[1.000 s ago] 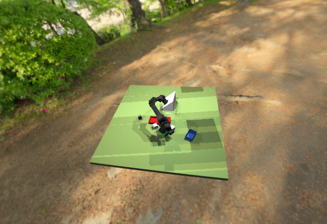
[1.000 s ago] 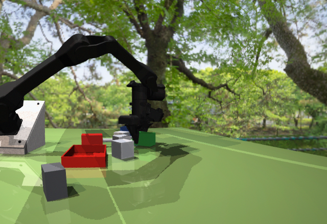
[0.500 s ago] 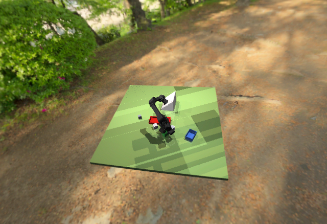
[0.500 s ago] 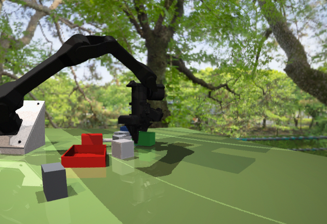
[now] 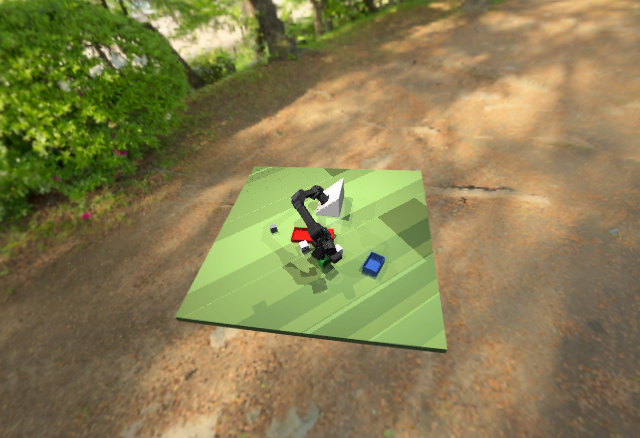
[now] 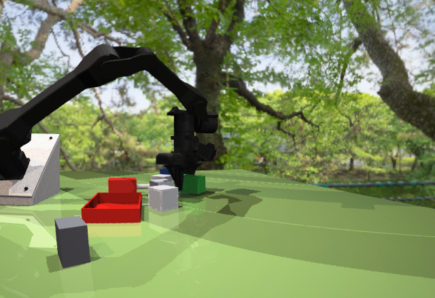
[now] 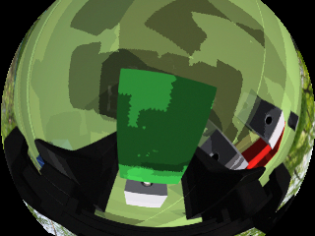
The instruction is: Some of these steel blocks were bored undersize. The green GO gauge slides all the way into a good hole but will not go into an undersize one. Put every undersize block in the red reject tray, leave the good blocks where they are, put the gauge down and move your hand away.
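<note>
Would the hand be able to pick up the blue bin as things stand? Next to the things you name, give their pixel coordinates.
Probably not: the hand [image 5: 324, 260] [image 6: 189, 184] [image 7: 154, 136] is shut on the green gauge [image 6: 194, 184] [image 7: 159, 125], though nothing visibly blocks the way to the blue bin [image 5: 373, 264].

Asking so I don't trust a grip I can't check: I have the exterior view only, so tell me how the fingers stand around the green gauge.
Observer: The wrist view shows one finger of the gripper on each side of the green gauge, holding it between them.

Operator: Now report on the nearest pale block, just right of the red tray.

Observer: The wrist view shows a dark round hole in the top of that pale block.

Operator: Describe that blue sliver behind the gripper.

Observer: From the top view, it is an open-topped blue tray.
</note>
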`<state>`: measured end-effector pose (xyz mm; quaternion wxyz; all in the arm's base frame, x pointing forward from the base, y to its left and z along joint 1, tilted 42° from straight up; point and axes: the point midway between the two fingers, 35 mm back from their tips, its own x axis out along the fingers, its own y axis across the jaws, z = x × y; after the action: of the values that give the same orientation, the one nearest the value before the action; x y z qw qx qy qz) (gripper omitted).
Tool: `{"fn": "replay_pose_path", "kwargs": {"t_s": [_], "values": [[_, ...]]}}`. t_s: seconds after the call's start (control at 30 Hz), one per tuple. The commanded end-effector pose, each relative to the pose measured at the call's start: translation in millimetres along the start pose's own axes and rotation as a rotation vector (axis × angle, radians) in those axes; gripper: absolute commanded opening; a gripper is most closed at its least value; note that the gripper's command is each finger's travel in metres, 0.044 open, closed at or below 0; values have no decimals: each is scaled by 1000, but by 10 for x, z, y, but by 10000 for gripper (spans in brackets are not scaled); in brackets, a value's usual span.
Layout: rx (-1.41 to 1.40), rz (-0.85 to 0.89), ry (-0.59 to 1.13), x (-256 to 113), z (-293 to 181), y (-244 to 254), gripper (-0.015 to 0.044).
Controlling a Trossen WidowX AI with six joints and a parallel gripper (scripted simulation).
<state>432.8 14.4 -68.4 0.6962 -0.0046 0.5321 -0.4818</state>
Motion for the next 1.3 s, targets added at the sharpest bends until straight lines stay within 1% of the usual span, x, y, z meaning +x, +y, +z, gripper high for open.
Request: {"fn": "replay_pose_path", "kwargs": {"t_s": [0.0,1.27], "values": [[1,5,0,-17,-19,13,0],[1,5,0,-15,-80,17,0]]}}
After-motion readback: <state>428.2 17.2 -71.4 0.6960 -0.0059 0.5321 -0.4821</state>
